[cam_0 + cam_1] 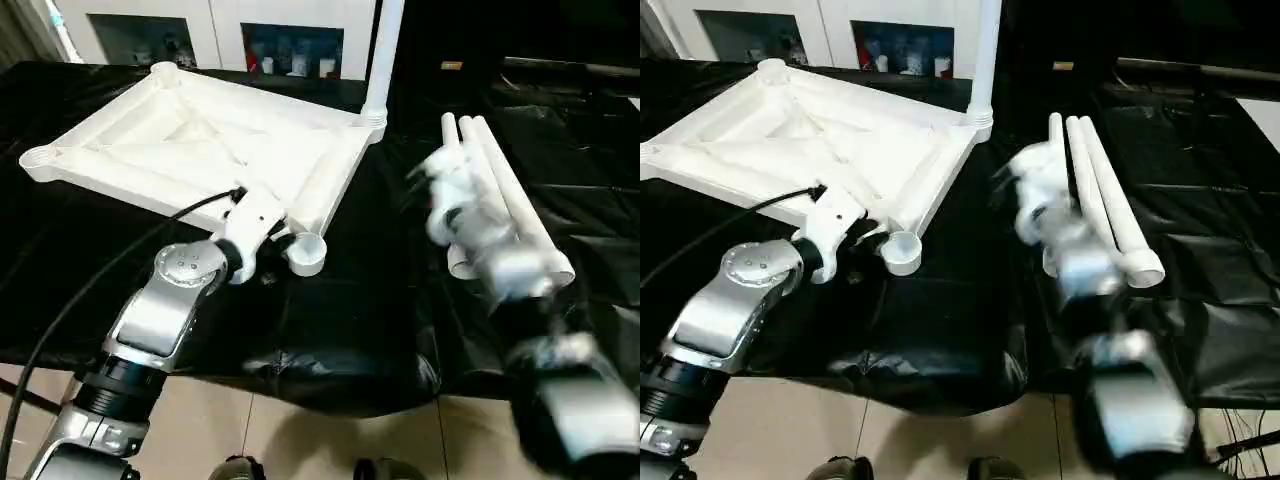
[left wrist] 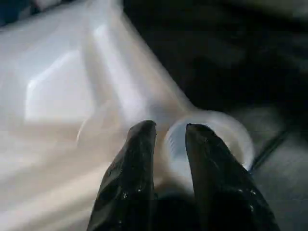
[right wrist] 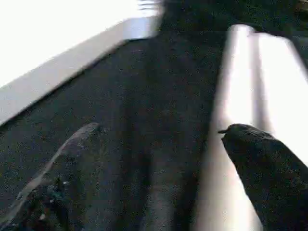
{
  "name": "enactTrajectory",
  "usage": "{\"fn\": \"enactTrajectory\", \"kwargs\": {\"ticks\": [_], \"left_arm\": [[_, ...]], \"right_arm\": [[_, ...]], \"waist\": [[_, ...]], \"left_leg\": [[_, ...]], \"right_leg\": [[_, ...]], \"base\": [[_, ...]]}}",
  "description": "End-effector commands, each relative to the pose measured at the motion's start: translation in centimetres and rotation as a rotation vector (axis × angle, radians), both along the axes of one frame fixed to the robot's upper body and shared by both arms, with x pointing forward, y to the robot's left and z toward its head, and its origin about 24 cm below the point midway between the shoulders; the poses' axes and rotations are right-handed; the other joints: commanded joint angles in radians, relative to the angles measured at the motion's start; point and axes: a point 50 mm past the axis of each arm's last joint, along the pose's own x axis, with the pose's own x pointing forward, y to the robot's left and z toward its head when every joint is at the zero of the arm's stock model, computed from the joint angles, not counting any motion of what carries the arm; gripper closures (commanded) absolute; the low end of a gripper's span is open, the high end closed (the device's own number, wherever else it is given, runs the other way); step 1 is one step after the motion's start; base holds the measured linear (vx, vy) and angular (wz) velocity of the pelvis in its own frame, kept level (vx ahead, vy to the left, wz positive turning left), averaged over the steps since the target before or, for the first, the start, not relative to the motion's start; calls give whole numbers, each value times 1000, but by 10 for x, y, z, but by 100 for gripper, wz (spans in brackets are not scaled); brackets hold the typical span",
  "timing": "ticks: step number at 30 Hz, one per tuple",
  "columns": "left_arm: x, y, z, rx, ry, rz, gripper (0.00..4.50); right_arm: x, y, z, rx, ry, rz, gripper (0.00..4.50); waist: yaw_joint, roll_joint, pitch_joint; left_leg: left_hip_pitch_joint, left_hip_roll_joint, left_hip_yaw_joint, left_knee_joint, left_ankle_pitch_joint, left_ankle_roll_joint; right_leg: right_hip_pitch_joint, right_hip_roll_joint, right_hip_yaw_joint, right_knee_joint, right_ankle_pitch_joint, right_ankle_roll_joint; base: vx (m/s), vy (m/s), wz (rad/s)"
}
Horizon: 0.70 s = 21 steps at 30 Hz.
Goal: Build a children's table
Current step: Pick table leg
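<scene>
Now your left fingers (image 2: 144, 163) move empty beside the near corner socket (image 1: 306, 254) of the tabletop (image 1: 200, 145) on the worktop; right fingers (image 3: 260, 163) spread wide beside the loose legs (image 1: 505, 205). Centre over one leg before closing.

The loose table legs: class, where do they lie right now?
In the head views the loose legs lie bundled on the black cloth to the right of the upturned tabletop, by the right gripper.

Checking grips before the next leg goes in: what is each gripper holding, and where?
The left gripper holds nothing, partly open beside the tabletop's near corner socket. The right gripper holds nothing, open beside the loose legs.
</scene>
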Motion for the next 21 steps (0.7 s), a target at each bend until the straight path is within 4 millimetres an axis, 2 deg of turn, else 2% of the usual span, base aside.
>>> {"fn": "enactTrajectory", "kwargs": {"ticks": [1, 3, 6, 7, 10, 14, 16, 21], "left_arm": [[-3, -3, 11, -23, -37, -61, 322], [-12, -10, 19, -35, -32, -169, 322], [-19, -14, 24, -43, -13, -234, 322], [-30, -19, 27, -44, 25, -325, 322], [-39, -21, 27, -15, 61, -395, 322], [-44, -21, 29, -14, 79, -418, 322], [-45, -21, 30, -12, 82, -425, 322], [-47, -20, 35, -1, 89, -433, 322]], "right_arm": [[2, -6, -2, 36, 55, -51, 9], [5, -16, -3, 39, 131, -92, 9], [5, -20, -7, 60, 187, -111, 9], [2, -22, -17, 79, 287, -141, 9], [-1, -20, -27, 137, 354, -130, 9], [-2, -20, -34, 159, 400, -158, 9], [-3, -21, -37, 162, 421, -173, 34], [-4, -22, -41, 180, 440, -194, 71]], "waist": [[0, 7, -77], [0, 3, -80], [2, 3, -79], [2, 1, -81], [3, 1, -80], [0, 0, -76], [1, 0, -76], [1, 3, -77]], "left_leg": [[19, 12, -11, -55, -93, 16], [20, 13, -10, -55, -92, 14], [20, 14, -7, -53, -82, 17], [20, 13, -7, -52, -71, 21], [20, 15, -6, -52, -76, 18], [19, 16, -5, -53, -90, 7], [21, 16, -4, -53, -105, -2], [19, 14, -5, -52, -96, -11]], "right_leg": [[64, -57, 46, -57, 41, -244], [65, -60, 46, -56, 35, -248], [64, -58, 48, -55, 56, -254], [65, -58, 48, -52, 65, -256], [62, -59, 46, -51, 46, -261], [61, -60, 46, -54, 9, -256], [60, -59, 47, -56, -18, -247], [60, -57, 47, -53, -8, -240]], "base": [[0, 0, 0], [0, 0, 0], [0, 0, 0], [0, 0, 0], [0, 0, 0], [0, 0, 0], [0, 0, 0], [0, 0, 0]]}}
